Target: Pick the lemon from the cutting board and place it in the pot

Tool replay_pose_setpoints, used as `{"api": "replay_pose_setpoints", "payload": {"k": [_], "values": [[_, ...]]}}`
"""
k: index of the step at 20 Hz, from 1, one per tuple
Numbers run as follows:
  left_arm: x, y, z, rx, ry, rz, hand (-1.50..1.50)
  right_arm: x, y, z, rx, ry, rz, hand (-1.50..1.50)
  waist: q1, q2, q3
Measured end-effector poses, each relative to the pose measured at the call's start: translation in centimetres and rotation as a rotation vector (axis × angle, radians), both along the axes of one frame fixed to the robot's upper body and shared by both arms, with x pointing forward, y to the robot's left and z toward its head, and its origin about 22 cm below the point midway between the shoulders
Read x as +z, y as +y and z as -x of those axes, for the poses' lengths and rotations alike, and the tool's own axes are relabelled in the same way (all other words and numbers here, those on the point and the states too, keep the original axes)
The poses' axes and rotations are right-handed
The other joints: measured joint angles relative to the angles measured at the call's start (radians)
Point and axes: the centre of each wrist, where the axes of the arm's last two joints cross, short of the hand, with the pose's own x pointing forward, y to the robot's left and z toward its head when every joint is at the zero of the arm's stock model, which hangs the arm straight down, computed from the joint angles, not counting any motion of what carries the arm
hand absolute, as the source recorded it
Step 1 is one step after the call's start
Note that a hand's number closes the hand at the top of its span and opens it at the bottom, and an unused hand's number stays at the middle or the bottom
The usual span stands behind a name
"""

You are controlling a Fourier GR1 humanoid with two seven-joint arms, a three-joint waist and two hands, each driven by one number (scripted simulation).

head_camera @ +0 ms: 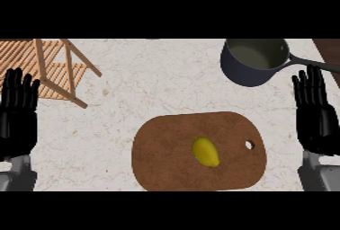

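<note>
Left hand [18, 112] at nine o'clock and right hand [317, 117] at three rest open; a glancing grasp could roll the lemon [206, 152] off the cutting board [166, 148], missing the pot [242, 72]

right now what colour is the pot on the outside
Dark blue-grey outside, with a paler grey-green inside; the pot shows only in the head view.

1. Lemon [206, 152]: yellow, greener at one end.
2. Board [166, 155]: reddish brown, fine mottled grain.
3. Pot [242, 72]: dark blue-grey outside, dull olive-grey inside; handle [315, 64] black.
4. Counter [153, 85]: off-white, marbled with faint tan veins.
5. Rack [56, 74]: light orange wood, striped with slats.
6. Left hand [16, 112], right hand [317, 117]: black.
7. Forearms [319, 176]: grey.
</note>
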Motion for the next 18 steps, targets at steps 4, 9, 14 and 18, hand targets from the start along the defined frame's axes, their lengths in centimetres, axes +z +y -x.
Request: {"api": "replay_pose_setpoints", "payload": {"k": [4,9,14,18], "values": [[-0.6,1.2,0.7,0.000,0.099,-0.113,0.00,-1.5,0.1,0.8,0.034,0.195,0.056,1.50,-0.013,-0.012,-0.005],[-0.6,2.4,1.4,-0.024,0.180,-0.269,0.00,-1.7,-3.1,2.0,-0.037,0.298,0.443,-1.50,-0.028,-0.018,-0.005],[-0.9,2.7,2.0,-0.034,0.234,-0.342,0.00,-2.7,-1.3,4.5,-0.078,0.165,0.646,-1.50,-0.045,-0.031,0.003],[-0.9,2.7,2.3,-0.042,0.252,-0.364,0.00,-2.5,0.4,6.7,-0.037,0.161,0.698,-1.50,-0.046,-0.033,0.005]]}}
